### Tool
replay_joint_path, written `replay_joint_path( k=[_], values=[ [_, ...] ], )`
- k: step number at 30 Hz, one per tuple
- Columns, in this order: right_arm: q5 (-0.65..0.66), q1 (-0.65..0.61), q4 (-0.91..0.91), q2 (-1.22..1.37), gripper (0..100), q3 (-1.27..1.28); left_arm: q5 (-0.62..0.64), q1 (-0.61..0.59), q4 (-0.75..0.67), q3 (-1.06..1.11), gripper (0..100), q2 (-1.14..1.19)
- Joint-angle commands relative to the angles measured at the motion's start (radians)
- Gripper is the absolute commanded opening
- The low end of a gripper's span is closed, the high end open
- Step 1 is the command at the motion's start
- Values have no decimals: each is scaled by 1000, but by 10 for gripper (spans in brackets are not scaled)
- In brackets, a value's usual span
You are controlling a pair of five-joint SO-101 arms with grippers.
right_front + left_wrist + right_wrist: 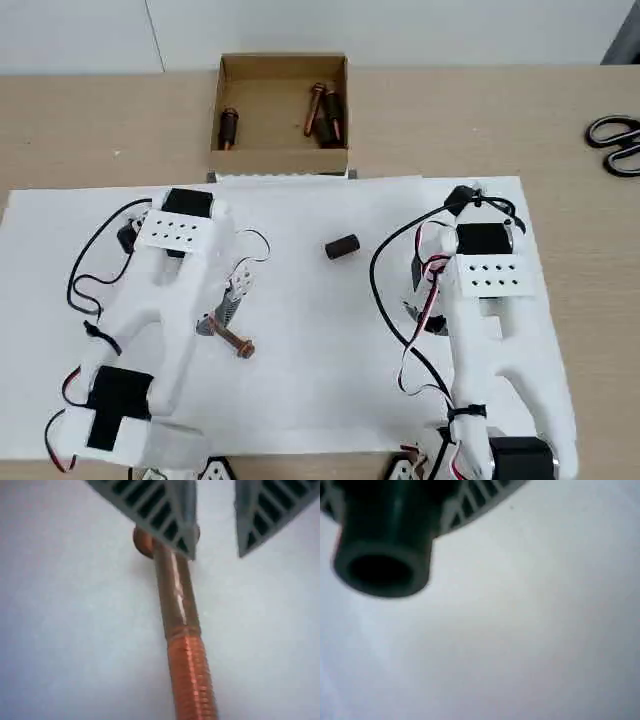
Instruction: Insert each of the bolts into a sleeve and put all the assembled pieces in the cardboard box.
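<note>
Left gripper point(216, 550), jaws wide just over the bolt point(177, 610) lying near-left on the desk point(100, 110), should straddle its smooth shank squarely before closing, while the right gripper point(390, 505) clamps a black sleeve point(382, 560), bore facing out.

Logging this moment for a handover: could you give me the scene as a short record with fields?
left gripper: open, at the head of the bolt, which lies on the white sheet
right gripper: shut on held sleeve
loose sleeve: on the sheet between the arms
cardboard box: beyond the sheet, assembled pieces inside
scissors: on the table beside the sheet
</note>
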Motion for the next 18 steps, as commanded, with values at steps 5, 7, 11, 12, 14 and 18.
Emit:
replay_joint_path(
  k=[5, 7, 11, 12, 14, 18],
  values=[
    [-8, 4, -12, -35, 2, -5, -57, 8, 20, 1, 109, 20],
    [-9, 4, -12, -35, 2, -5, -58, 8, 21, 1, 123, 49],
    [-11, 5, -5, -35, 2, -5, -61, 8, 21, 1, 122, 95],
    [-11, 5, -4, -35, 2, -5, -61, 8, 18, 1, 122, 103],
    [-11, 5, -4, -35, 2, -5, -61, 8, 15, 1, 122, 120],
    [-11, 5, -5, -35, 2, -5, -61, 6, 9, 1, 122, 163]
  ],
)
